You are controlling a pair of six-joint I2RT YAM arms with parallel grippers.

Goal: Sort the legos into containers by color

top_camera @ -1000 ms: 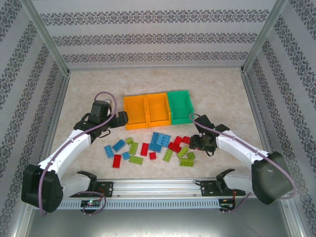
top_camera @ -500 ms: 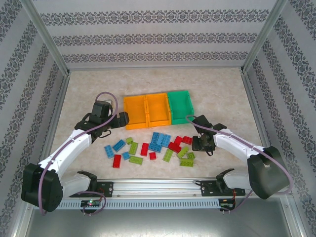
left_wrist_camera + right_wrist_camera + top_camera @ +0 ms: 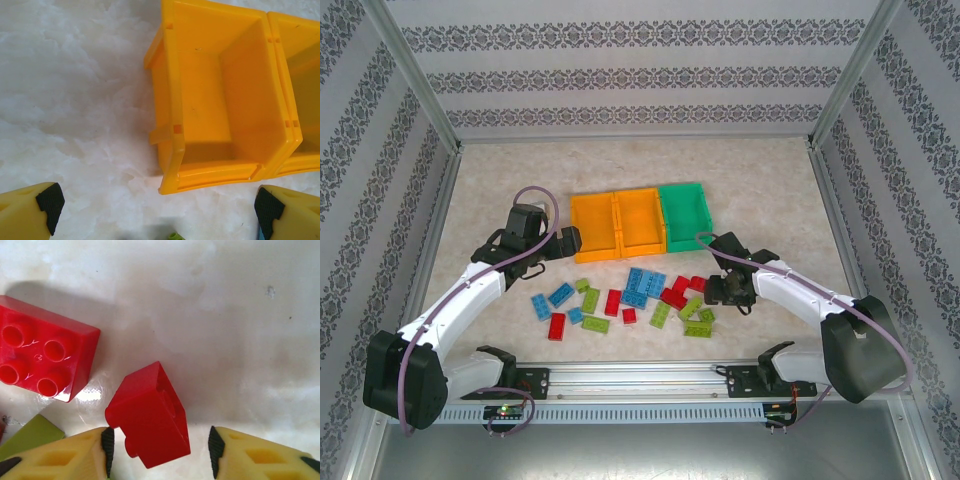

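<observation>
Sorting seemingly not begun: containers (image 3: 617, 193) lay empty, legos (image 3: 642, 285) littered the worktop (image 3: 520, 180); the right gripper (image 3: 160, 445) had jaws parted around a red brick (image 3: 147, 415), the left gripper (image 3: 159, 204) jaws wide, empty.

The right arm (image 3: 798, 298) draws its black rear joint (image 3: 855, 355) slightly inward from the table's right edge; the right gripper (image 3: 720, 292) stays close to the red legos (image 3: 678, 292); the left arm's cable (image 3: 535, 192) shifts a little.
</observation>
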